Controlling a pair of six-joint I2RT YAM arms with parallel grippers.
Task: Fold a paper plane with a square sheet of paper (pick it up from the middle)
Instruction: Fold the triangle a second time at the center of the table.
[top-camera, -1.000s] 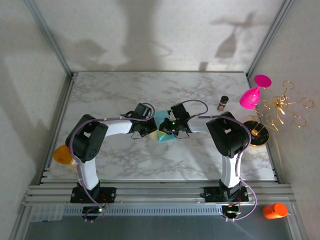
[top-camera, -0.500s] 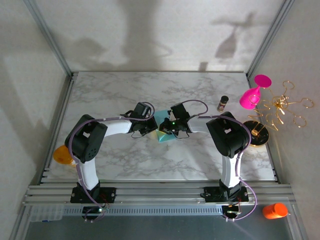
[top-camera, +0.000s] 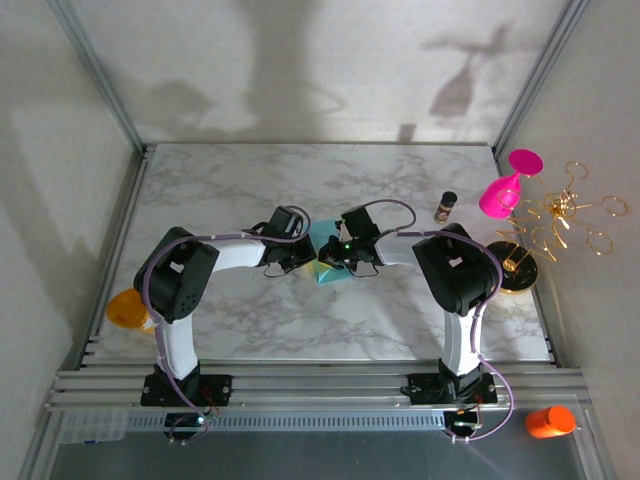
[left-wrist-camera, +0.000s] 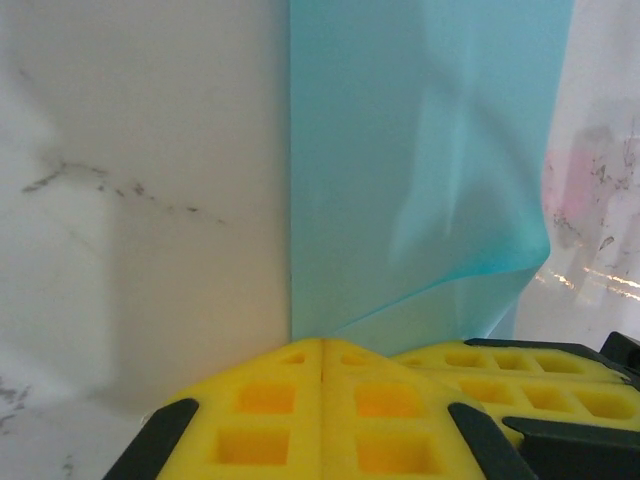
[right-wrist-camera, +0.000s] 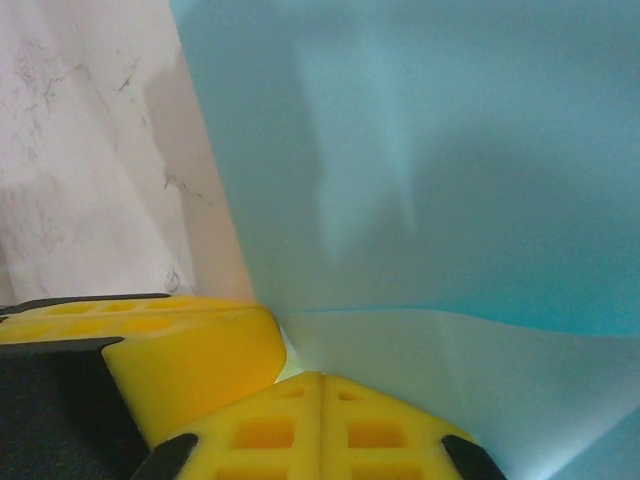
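Note:
The teal-blue square sheet of paper (top-camera: 325, 250) lies mid-table between both arms. My left gripper (top-camera: 306, 258) and right gripper (top-camera: 336, 257) meet at its left edge, tips almost touching. In the left wrist view the yellow pads (left-wrist-camera: 250, 400) are pressed together, and the paper (left-wrist-camera: 420, 150) bends up from a crease to meet the left gripper (left-wrist-camera: 322, 342) at its tips. In the right wrist view the pads (right-wrist-camera: 380, 430) are also together, and a paler flap (right-wrist-camera: 480, 370) of the sheet (right-wrist-camera: 420, 150) rises to the right gripper (right-wrist-camera: 320, 376). The left gripper's pad (right-wrist-camera: 190, 350) sits close beside it.
A pink goblet (top-camera: 503, 190), a small dark-capped jar (top-camera: 445, 206) and a gold wire stand (top-camera: 560, 215) on a black base stand at the right edge. An orange object (top-camera: 125, 308) lies on the table at its left edge, another (top-camera: 550, 421) at the front right.

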